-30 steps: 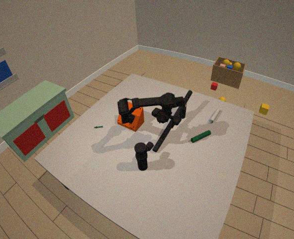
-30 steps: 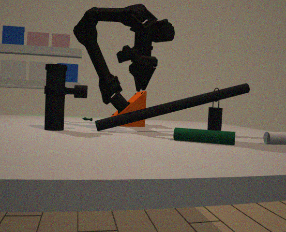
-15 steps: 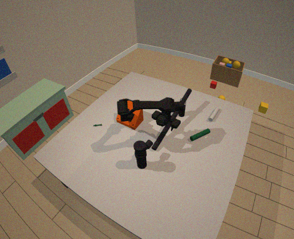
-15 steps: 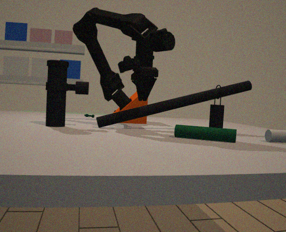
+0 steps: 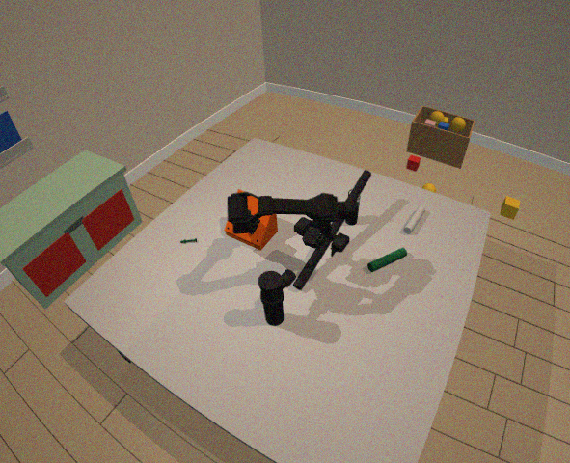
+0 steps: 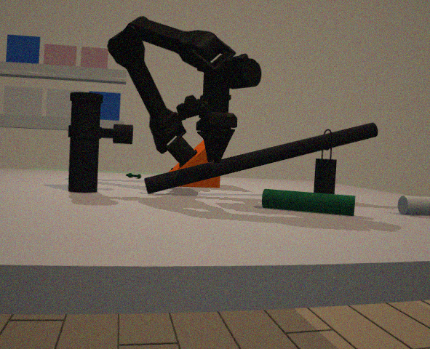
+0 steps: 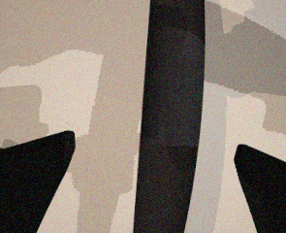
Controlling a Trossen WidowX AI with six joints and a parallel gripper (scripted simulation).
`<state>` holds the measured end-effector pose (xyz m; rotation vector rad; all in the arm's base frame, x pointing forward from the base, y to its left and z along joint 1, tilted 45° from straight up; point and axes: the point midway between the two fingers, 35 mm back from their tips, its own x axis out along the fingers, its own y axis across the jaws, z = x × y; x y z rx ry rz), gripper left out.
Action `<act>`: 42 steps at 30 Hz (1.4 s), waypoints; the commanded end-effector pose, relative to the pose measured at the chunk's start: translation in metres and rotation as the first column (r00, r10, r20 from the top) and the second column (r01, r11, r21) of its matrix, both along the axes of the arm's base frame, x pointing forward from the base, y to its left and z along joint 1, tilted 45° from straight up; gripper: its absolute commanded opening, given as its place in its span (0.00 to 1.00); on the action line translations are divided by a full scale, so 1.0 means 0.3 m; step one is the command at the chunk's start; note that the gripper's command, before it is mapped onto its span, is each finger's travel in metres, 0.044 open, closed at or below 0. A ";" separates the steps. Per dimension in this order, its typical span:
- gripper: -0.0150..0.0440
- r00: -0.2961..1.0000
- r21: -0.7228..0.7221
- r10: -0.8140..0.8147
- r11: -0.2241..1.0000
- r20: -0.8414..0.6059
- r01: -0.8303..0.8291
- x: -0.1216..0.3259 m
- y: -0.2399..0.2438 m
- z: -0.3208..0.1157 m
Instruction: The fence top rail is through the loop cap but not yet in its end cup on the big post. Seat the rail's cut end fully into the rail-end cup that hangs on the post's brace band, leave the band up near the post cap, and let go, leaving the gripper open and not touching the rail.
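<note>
The dark rail (image 5: 311, 266) (image 6: 275, 153) (image 7: 174, 87) slopes through the wire loop (image 6: 327, 130) on the small post (image 6: 324, 176). Its far end is raised; its near end is low, close to the table, apart from and below the rail-end cup (image 5: 288, 277) (image 6: 123, 134). The cup sticks out from the brace band (image 6: 84, 131) on the upright big post (image 5: 273, 306) (image 6: 84, 161), below the post cap (image 6: 86, 97). My gripper (image 5: 319, 248) (image 6: 215, 161) (image 7: 157, 148) is open and points down at the rail's middle. In the wrist view the rail runs between the spread fingers; contact cannot be told.
A green cylinder (image 5: 388, 259) (image 6: 308, 201) and a white cylinder (image 5: 414, 220) (image 6: 425, 206) lie on the rail's outer side. The orange arm base (image 5: 264, 234) (image 6: 207, 182) stands behind the rail. A small green bolt-like piece (image 5: 188, 241) (image 6: 133, 175) lies beyond the base.
</note>
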<state>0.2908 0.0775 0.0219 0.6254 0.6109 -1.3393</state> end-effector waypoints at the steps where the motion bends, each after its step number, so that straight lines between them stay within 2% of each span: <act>1: 1.00 1.000 -0.010 0.001 1.000 -0.009 -0.001 -0.002 -0.024 -0.017; 26: 1.00 1.000 -0.013 0.000 1.000 -0.008 0.000 0.009 -0.114 -0.104; 35: 0.60 1.000 -0.013 0.000 1.000 -0.008 0.000 0.009 -0.114 -0.104; 42: 0.52 1.000 -0.013 0.000 1.000 -0.008 0.000 0.009 -0.114 -0.104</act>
